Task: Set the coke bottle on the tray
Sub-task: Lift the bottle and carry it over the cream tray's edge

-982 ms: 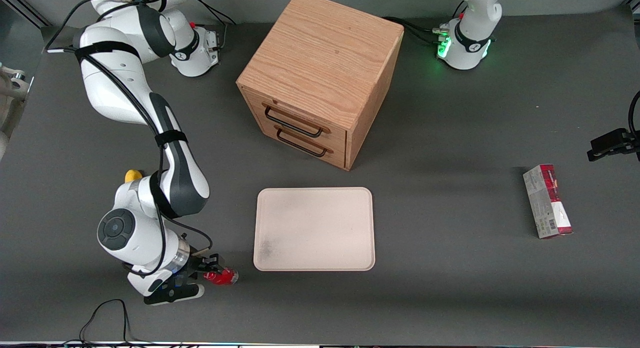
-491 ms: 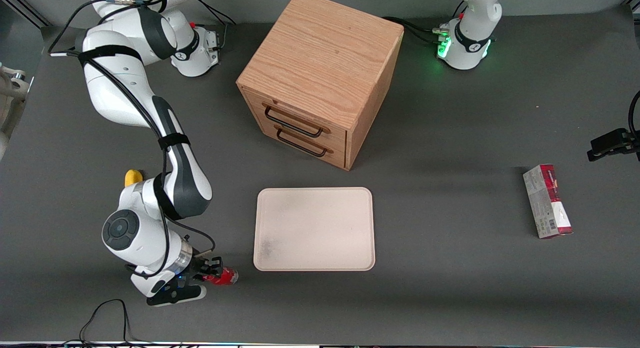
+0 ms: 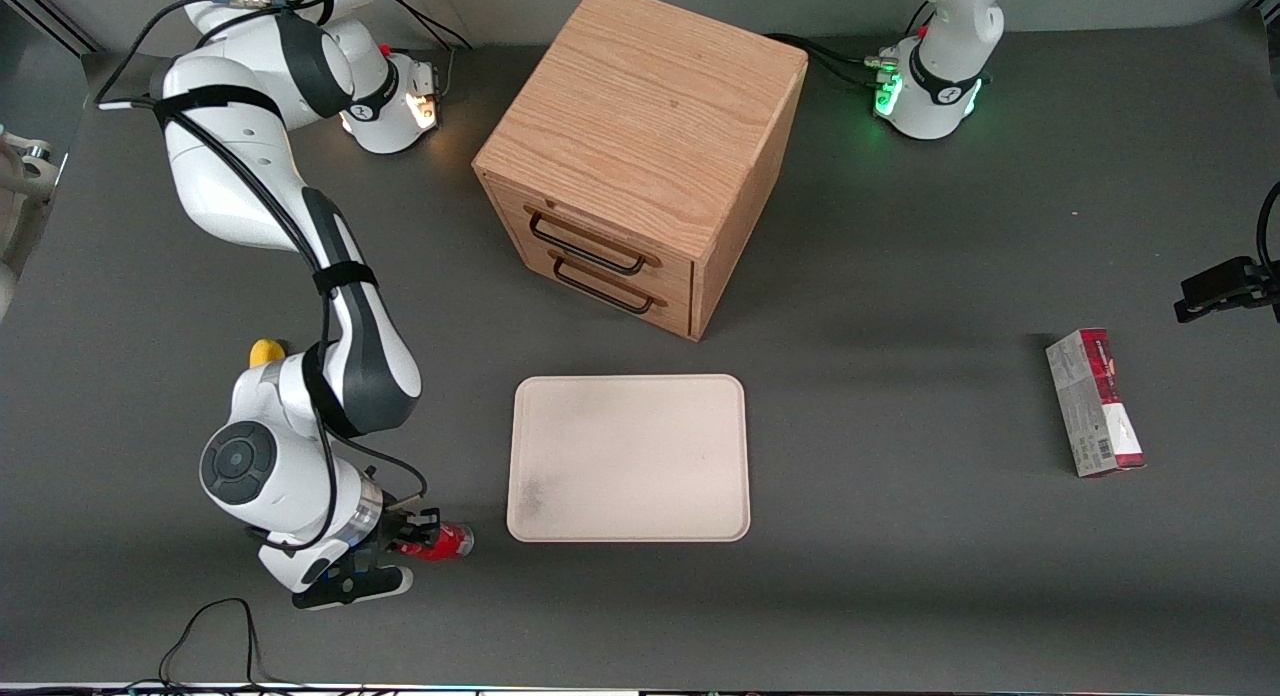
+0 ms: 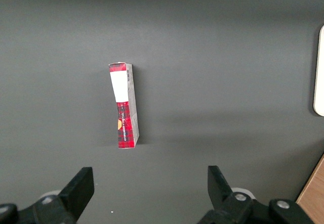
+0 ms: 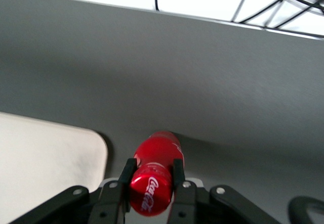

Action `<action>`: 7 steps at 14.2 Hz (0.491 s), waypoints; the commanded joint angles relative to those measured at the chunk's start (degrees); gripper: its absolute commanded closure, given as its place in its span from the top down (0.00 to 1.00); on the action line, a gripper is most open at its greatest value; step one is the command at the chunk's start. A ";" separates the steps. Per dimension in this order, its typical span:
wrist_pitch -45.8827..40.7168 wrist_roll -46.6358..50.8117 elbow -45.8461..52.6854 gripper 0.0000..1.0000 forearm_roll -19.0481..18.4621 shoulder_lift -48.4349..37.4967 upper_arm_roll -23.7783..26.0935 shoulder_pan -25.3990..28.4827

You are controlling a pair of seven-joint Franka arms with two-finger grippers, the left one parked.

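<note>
The coke bottle [image 3: 440, 543] is red and stands upright, held between my gripper's fingers near the front edge of the table at the working arm's end. My gripper [image 3: 412, 538] is shut on its capped end. In the right wrist view the red cap with white lettering [image 5: 149, 189] sits pinched between the two black fingers [image 5: 126, 177], gripper [image 5: 152, 176]. The pale cream-pink tray [image 3: 628, 458] lies flat beside the bottle, a short gap away; its rounded corner shows in the right wrist view [image 5: 61, 153].
A wooden drawer cabinet [image 3: 640, 156] stands farther from the front camera than the tray. A small yellow lump [image 3: 264, 352] sits by the working arm's elbow. A red-and-grey carton [image 3: 1094, 402] lies toward the parked arm's end, also in the left wrist view [image 4: 124, 104].
My gripper has closed on the bottle. The wrist has shifted a little.
</note>
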 commanded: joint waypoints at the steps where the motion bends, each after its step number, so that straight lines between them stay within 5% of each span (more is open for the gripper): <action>1: -9.52 -2.81 0.13 0.00 -2.18 -7.33 0.36 0.09; 7: -20.36 -2.99 0.40 0.00 -2.27 -19.56 4.65 0.09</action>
